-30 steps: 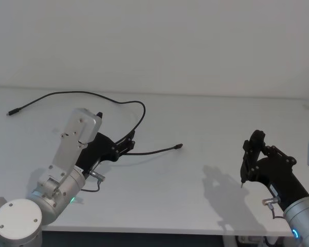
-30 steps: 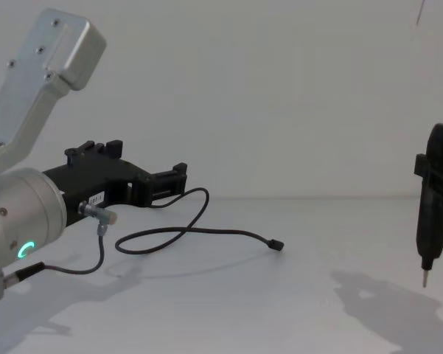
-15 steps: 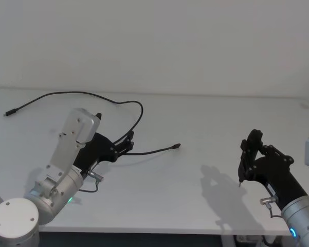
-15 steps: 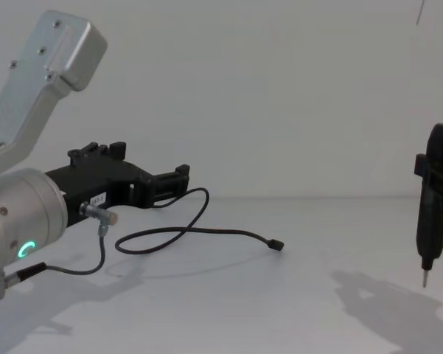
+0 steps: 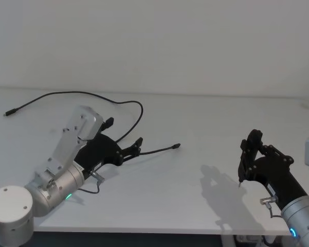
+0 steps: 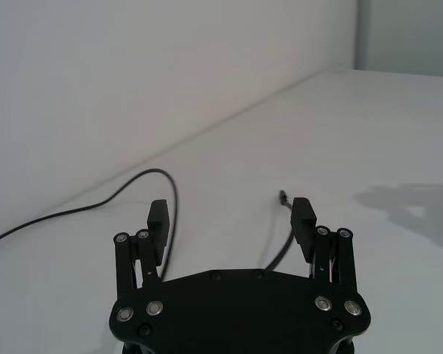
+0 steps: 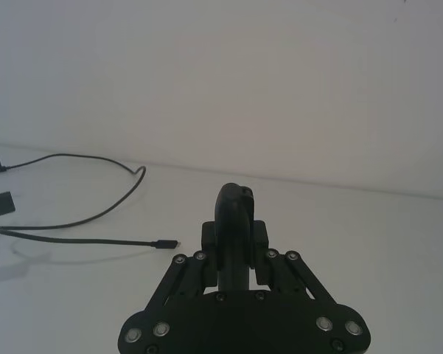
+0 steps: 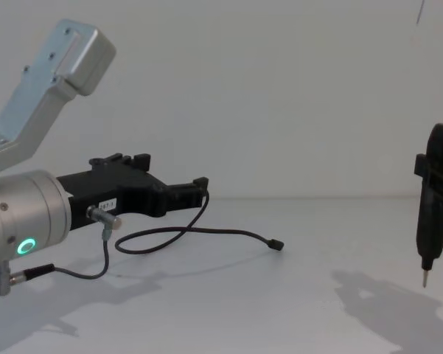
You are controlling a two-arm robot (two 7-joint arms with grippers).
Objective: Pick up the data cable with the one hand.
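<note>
— The left gripper (image 6: 230,215) is seen with its fingers spread wide, and nothing is clamped between them. The right gripper (image 5: 249,154), well apart from it, is pressed onto a pen-like tool (image 8: 431,199).
— And where is the data cable (image 5: 159,150) found?
— It is laid on the table (image 5: 169,198) beneath the left gripper, with two strands run between that gripper's fingers. The approach is judged still under way; lowering, closing and lifting are left.
— What is left unclear?
— Contact between cord and fingers cannot be made out, and the plug (image 5: 8,112) farthest from the left gripper is too small to be identified.
</note>
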